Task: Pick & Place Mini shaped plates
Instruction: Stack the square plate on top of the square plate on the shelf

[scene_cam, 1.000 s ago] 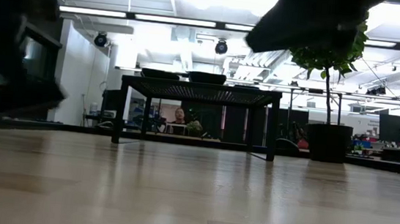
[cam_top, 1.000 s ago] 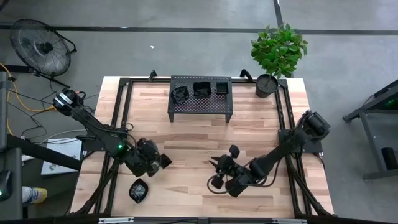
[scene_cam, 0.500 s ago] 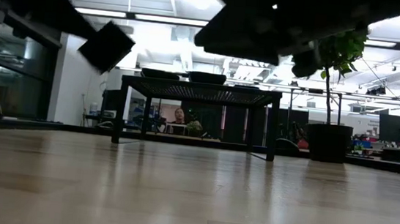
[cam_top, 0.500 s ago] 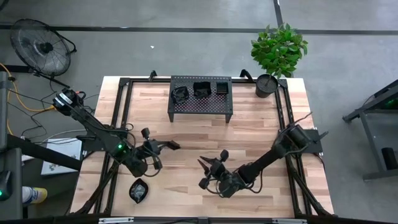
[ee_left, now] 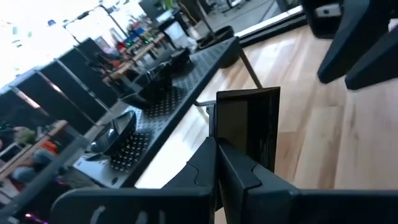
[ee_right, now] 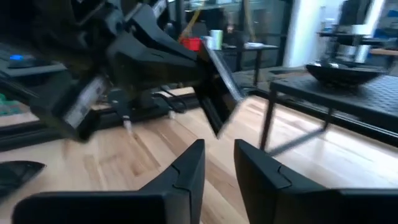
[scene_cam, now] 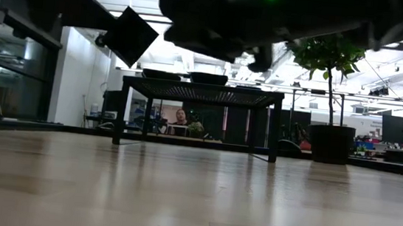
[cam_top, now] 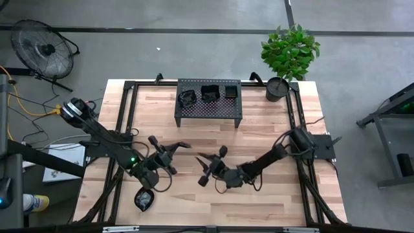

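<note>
On rack (cam_top: 208,110), seemingly 3 plates (cam_top: 209,93).

Illumination is even and diffuse in the high view: the wooden table (cam_top: 259,129) reads bright, and the arms cast only soft, short shadows directly beneath them. In the low view, ceiling light strips (scene_cam: 122,14) across the upper frame supply the light; the arm parts at the top appear as near-black silhouettes against them, and the tabletop in the lower frame is out of focus, carrying a pale sheen. The left wrist view is overexposed at upper left, and the perforated rack (ee_left: 161,99) is soft with blur. The right wrist view is blurred throughout, possibly by motion; bright windows at the upper right wash out detail.
</note>
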